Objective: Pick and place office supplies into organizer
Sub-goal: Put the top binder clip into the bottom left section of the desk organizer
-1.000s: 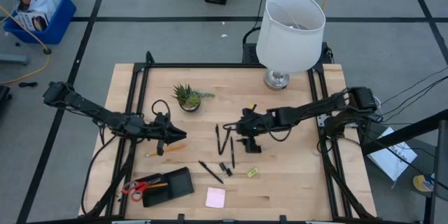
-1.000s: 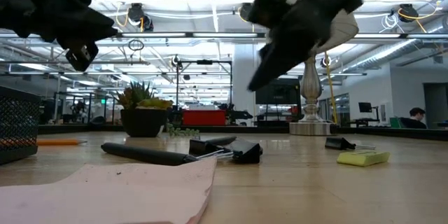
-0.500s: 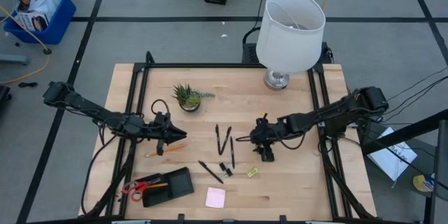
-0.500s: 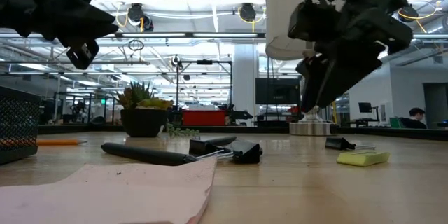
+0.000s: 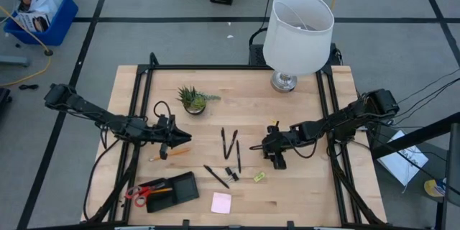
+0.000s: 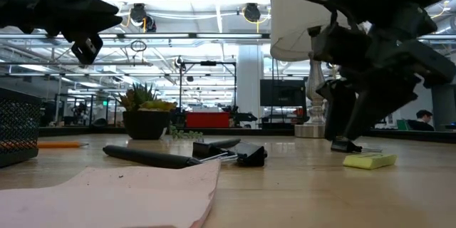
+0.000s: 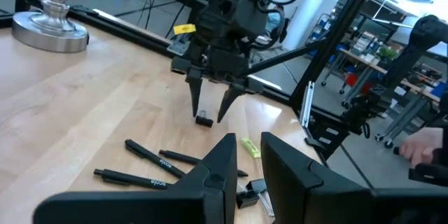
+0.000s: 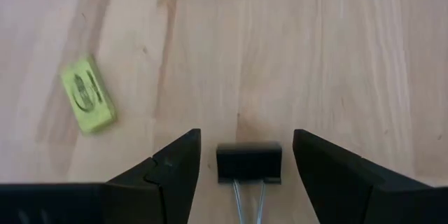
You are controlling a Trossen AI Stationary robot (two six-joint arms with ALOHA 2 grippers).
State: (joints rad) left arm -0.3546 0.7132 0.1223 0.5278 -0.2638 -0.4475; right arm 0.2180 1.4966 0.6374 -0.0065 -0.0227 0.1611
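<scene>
My right gripper is open and points down at the table. Its fingers stand on either side of a small black binder clip without touching it; the clip lies flat on the wood, seen too in the left wrist view. The yellow-green block lies beside it. My left gripper hovers over an orange pencil, its fingers a narrow gap apart. The black organizer sits near the near-left corner with the red-handled scissors in it. Black pens lie mid-table and the pink pad by the near edge.
A potted plant stands left of centre and a white-shaded lamp at the far edge. Another clip and a pen lie between the organizer and the right gripper. Bare wood shows to the right of the right gripper.
My right gripper has moved toward the table's right and near edges and come down, from beside the pens to low over the black clip, its fingers now straddling it. The left arm has kept still.
</scene>
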